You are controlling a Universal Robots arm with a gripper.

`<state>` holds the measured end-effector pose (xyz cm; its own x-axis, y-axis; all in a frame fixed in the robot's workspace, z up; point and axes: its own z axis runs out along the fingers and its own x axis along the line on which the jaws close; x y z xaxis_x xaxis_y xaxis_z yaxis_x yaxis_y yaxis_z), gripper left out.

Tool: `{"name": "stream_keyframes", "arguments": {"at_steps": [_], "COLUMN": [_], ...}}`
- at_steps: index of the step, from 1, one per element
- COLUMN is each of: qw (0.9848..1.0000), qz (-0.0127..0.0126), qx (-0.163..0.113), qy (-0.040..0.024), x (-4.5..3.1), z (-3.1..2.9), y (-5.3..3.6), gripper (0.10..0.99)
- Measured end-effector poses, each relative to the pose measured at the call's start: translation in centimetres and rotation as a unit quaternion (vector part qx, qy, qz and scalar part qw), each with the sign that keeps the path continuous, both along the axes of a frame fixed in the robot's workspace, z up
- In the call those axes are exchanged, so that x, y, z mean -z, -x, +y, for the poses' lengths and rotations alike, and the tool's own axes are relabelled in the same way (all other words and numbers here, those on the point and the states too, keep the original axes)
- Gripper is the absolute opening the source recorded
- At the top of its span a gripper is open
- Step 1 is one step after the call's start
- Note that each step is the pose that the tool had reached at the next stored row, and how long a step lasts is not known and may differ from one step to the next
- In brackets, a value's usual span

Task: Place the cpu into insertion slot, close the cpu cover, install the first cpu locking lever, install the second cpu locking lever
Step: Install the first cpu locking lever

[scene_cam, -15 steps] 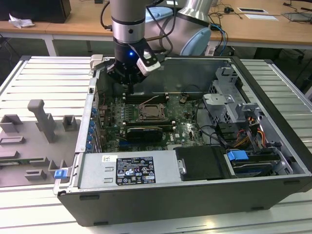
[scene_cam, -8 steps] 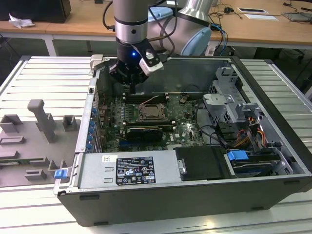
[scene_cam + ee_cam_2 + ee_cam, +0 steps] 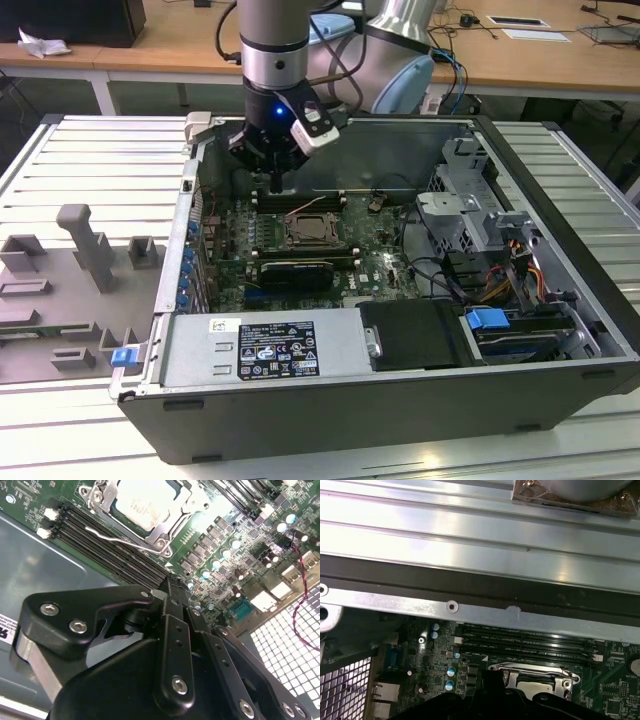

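Pressed together at the fingers (image 3: 172,611), gripping nothing. Hovers, as the gripper (image 3: 277,186), low inside the case (image 3: 330,425), off the insertion slot (image 3: 290,222) on the side where the memory slots (image 3: 107,550) run. Tip over their far end or just past them from the slot; cannot tell which. Touches nothing that shows.

Seated in the insertion slot: the cpu (image 3: 142,502), dull metal top showing through the cut-out of the cpu cover (image 3: 167,530), laid flat over it. Along the slot's edge nearest the gripper: a thin silver locking lever (image 3: 117,539), long axis slanting up toward the memory slots, bent end near one slot corner. Not hooked down.

Looks, as a judgement, like the task piece closest to the fingertips: lies across the memory slots from them, toward the slot, and presents broadside, not end-on. Beyond the slot, on the side away from the gripper: a long black card (image 3: 292,272), well clear of the tip.
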<state>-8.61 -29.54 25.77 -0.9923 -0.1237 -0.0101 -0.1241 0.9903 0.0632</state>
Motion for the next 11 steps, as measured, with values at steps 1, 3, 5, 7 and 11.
{"name": "stream_keyframes", "arguments": {"at_steps": [1, 3, 5, 7, 11], "qw": [1.0, 1.0, 1.0, 1.0, 1.0], "qz": [0.0, 0.0, 0.0, 0.0, 0.0], "qx": [0.0, 0.0, 0.0, 0.0, 0.0], "qy": [-0.0001, -0.0001, -0.0002, -0.0001, -0.0001], "x": [0.0, 0.0, 0.0, 0.0, 0.0], "z": [0.0, 0.0, -0.05, -0.06, -0.06], "y": [-0.08, -0.19, -0.31, -0.37, -0.76], "gripper": [0.106, 0.106, 0.106, 0.106, 0.106]}}
